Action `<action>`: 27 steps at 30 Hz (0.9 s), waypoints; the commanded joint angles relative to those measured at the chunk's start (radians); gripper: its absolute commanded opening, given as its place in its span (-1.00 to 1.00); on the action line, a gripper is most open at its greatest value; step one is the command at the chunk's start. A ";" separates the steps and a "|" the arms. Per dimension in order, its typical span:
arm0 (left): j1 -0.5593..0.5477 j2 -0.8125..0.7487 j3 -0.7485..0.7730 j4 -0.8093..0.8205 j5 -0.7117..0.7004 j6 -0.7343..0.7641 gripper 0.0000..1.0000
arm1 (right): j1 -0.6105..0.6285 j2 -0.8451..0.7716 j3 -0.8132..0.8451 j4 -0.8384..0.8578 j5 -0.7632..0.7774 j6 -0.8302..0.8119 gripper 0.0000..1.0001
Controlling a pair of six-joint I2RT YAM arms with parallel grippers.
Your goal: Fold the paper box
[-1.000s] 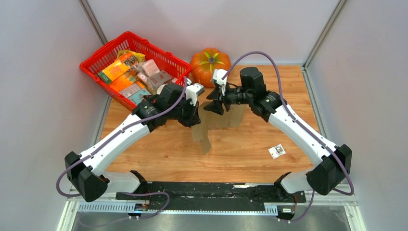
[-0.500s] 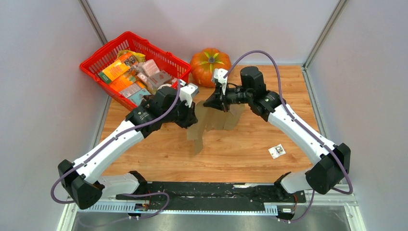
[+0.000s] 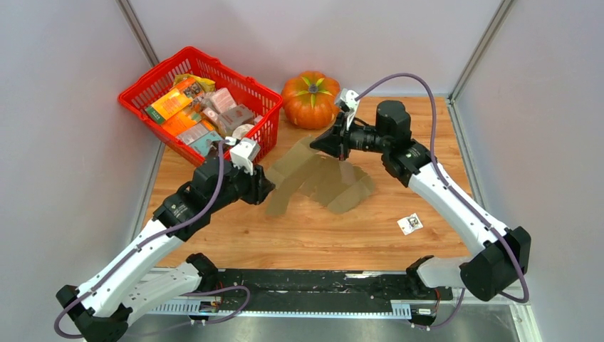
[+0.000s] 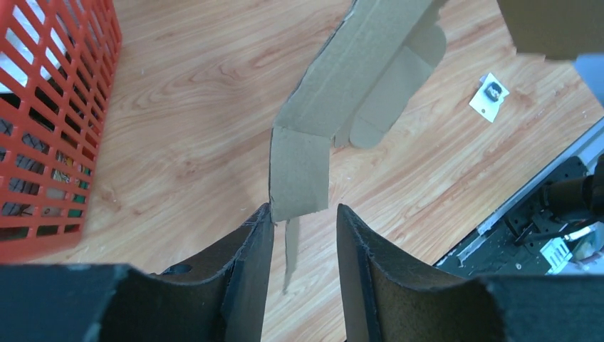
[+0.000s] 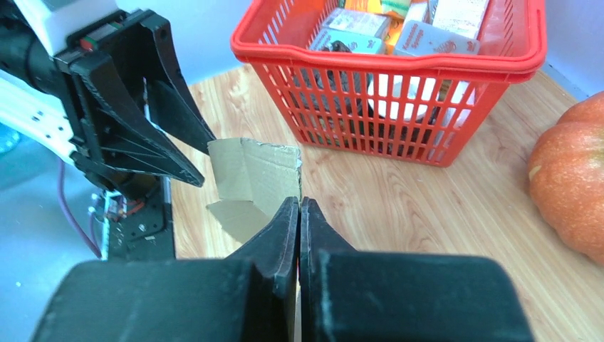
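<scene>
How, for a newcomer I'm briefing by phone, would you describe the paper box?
Look at the middle of the wooden table, near the orange pumpkin, right of the red basket. The paper box is the unfolded, many-flapped sheet of plain brown cardboard, unlike the small white card.

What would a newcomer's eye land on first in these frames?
The brown box, a flat unfolded sheet, hangs tilted above mid-table. The shut right gripper pinches its far side, and the open left gripper is at its near flap. Behind it are a red basket of packages at back left and an orange pumpkin beside it.
</scene>
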 commanded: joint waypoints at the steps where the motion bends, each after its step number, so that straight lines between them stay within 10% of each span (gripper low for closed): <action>1: 0.009 -0.033 -0.008 0.059 -0.013 -0.038 -0.11 | -0.002 -0.070 -0.055 0.146 0.016 0.181 -1.00; 10: 0.019 -0.068 -0.015 0.102 -0.007 -0.060 -0.26 | -0.004 -0.150 -0.179 0.292 -0.018 0.281 -1.00; 14: 0.024 -0.081 -0.018 0.141 0.038 -0.046 -0.67 | -0.015 -0.187 -0.213 0.319 -0.018 0.315 -1.00; 16: 0.024 -0.084 -0.015 0.144 0.052 -0.011 -1.00 | -0.027 -0.193 -0.208 0.281 0.027 0.320 -0.67; 18: 0.023 -0.078 0.007 0.124 0.044 0.037 -1.00 | -0.056 -0.178 -0.166 0.189 0.050 0.288 0.19; 27: 0.023 -0.009 0.142 0.015 0.167 0.245 -1.00 | -0.030 -0.029 0.184 -0.303 -0.010 -0.102 0.61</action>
